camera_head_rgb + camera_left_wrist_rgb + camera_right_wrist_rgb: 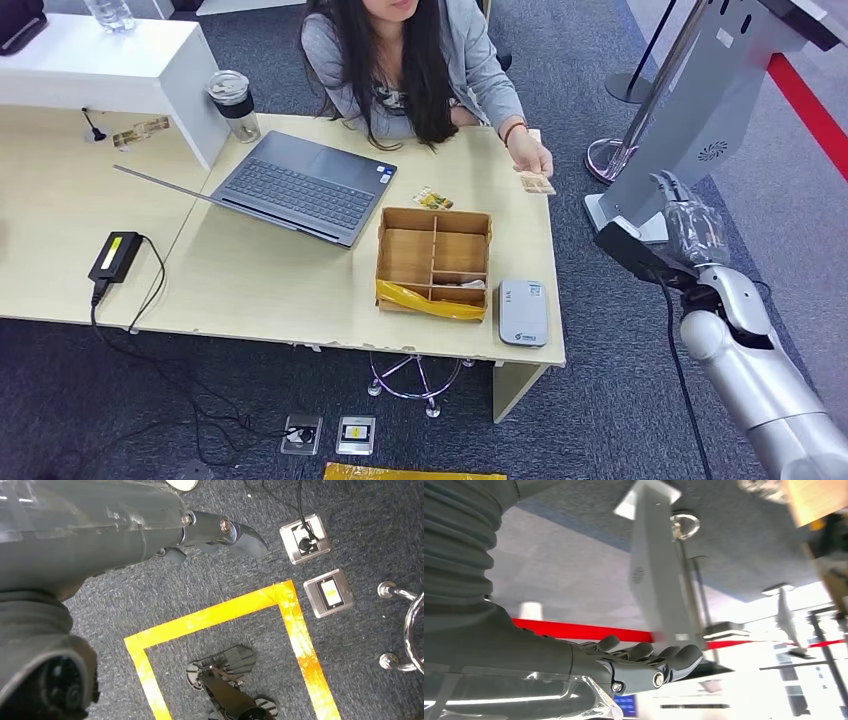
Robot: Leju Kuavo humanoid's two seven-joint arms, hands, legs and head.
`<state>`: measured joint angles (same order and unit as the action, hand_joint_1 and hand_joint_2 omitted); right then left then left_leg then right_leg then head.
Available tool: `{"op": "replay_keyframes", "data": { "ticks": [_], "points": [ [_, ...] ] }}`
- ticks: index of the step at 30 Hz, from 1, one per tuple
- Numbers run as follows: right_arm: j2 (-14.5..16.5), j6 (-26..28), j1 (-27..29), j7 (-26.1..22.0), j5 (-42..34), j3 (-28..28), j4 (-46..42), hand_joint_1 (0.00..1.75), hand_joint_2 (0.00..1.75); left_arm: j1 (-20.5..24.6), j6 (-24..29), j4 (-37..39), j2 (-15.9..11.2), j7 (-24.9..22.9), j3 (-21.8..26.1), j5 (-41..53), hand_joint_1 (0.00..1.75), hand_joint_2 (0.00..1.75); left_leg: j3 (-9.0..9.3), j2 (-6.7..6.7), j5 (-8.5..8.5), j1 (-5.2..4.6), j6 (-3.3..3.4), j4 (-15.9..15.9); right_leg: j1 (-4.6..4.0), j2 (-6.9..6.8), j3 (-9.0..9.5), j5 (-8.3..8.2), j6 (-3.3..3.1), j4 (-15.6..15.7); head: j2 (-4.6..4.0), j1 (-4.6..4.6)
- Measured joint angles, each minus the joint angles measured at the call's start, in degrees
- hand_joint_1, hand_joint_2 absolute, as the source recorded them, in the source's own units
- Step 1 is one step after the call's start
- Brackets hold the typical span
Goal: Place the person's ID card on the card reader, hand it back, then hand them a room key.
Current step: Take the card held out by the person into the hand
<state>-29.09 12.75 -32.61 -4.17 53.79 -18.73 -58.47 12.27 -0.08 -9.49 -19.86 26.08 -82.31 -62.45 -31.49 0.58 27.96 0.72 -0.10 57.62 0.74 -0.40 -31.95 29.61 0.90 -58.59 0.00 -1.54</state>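
Observation:
A person sits at the far side of the table and holds the ID card (536,182) out over the table's far right corner. The grey-white card reader (523,311) lies flat near the front right corner. Beside it stands a wooden divider box (433,258) with a pale card (474,285) in a front compartment. My right hand (692,224) hangs in the air to the right of the table, apart from the card; its fingers (644,661) are stretched out and hold nothing. My left hand (220,532) hangs above the carpet, fingers apart and empty.
An open laptop (300,185), a lidded cup (234,104) and a power adapter (115,255) lie on the table's left half. A small printed card (433,198) lies behind the box. A grey kiosk stand (700,110) rises just beyond my right hand. Floor sockets (304,538) and yellow tape (215,615) lie below.

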Motion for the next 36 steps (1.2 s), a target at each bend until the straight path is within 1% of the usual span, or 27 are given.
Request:
{"op": "replay_keyframes", "data": {
  "ticks": [3, 5, 10, 15, 21, 22, 25, 26, 36],
  "points": [
    [1.0, 0.0, -0.4, -1.1, 0.3, -2.8, -1.2, 0.00, 1.75, 0.0, 0.0, 0.0, 0.0, 0.0, 0.0, 0.2, 0.00, 0.00, -0.03, -0.02, 0.00, 0.00, 0.00, 0.0, 0.00, 0.04, -0.02, 0.00, 0.00, 0.0, 0.00, -0.01],
    [2.3, 0.0, -1.2, -1.4, 0.3, -4.9, -1.4, 0.00, 1.75, 0.0, 0.0, 0.0, 0.1, 0.0, 0.0, 0.2, 0.00, 0.00, -0.01, -0.06, 0.00, 0.00, -0.01, 0.0, 0.00, 0.11, -0.04, 0.00, 0.00, 0.0, 0.00, 0.01],
    [5.7, -0.1, -2.7, -1.5, -3.2, -8.9, -1.4, 0.00, 1.75, 0.0, -0.2, 0.0, 0.3, 0.0, 0.0, 0.5, 0.00, 0.00, 0.00, -0.03, -0.02, 0.03, -0.03, 0.0, -0.03, 0.06, -0.03, 0.00, 0.00, 0.0, 0.00, -0.01],
    [7.9, -0.1, -3.1, -1.1, -4.5, -11.1, -2.4, 0.00, 1.75, 0.0, -0.1, 0.0, 0.4, 0.0, 0.0, 0.6, 0.00, 0.00, 0.00, -0.04, -0.02, 0.04, -0.04, 0.0, -0.04, 0.07, -0.03, 0.00, 0.00, 0.0, 0.00, -0.01],
    [9.4, -0.3, -3.4, -0.9, -4.8, -12.7, -4.3, 0.00, 1.75, 0.0, 0.1, 0.0, 0.5, 0.0, 0.0, 0.2, 0.00, 0.00, 0.00, -0.04, -0.01, 0.03, -0.03, 0.0, -0.03, 0.08, -0.03, 0.00, 0.00, 0.0, 0.00, -0.01],
    [9.5, -0.3, -3.4, -0.8, -4.8, -12.9, -4.6, 0.06, 1.75, 0.0, 0.2, 0.0, 0.5, 0.0, 0.0, 0.2, 0.00, 0.00, 0.00, -0.04, -0.01, 0.03, -0.03, 0.0, -0.03, 0.08, -0.03, 0.00, 0.00, 0.0, 0.00, -0.01],
    [9.8, -0.3, -3.4, -0.4, -4.7, -13.1, -5.9, 1.37, 1.75, -0.1, 0.2, 0.0, 0.5, 0.0, 0.0, 0.2, 0.00, 0.00, 0.01, -0.04, -0.02, 0.03, -0.04, 0.0, -0.03, 0.08, -0.03, 0.00, 0.00, 0.0, 0.00, -0.01],
    [9.8, -0.3, -3.4, -0.3, -4.6, -13.1, -6.3, 1.75, 1.75, -0.1, 0.3, 0.0, 0.5, 0.0, 0.0, 0.2, 0.00, 0.00, 0.01, -0.04, -0.02, 0.03, -0.04, 0.0, -0.03, 0.08, -0.03, 0.00, 0.00, 0.0, 0.00, -0.01],
    [9.9, 0.8, -3.4, -0.1, -4.2, -13.0, -9.2, 1.75, 1.75, -0.2, 0.7, 0.0, 0.5, 0.0, 0.0, 0.3, 0.00, 0.00, 0.02, -0.05, -0.02, 0.03, -0.04, 0.0, -0.03, 0.10, -0.04, 0.00, 0.00, 0.0, 0.00, -0.01]
  ]
}}
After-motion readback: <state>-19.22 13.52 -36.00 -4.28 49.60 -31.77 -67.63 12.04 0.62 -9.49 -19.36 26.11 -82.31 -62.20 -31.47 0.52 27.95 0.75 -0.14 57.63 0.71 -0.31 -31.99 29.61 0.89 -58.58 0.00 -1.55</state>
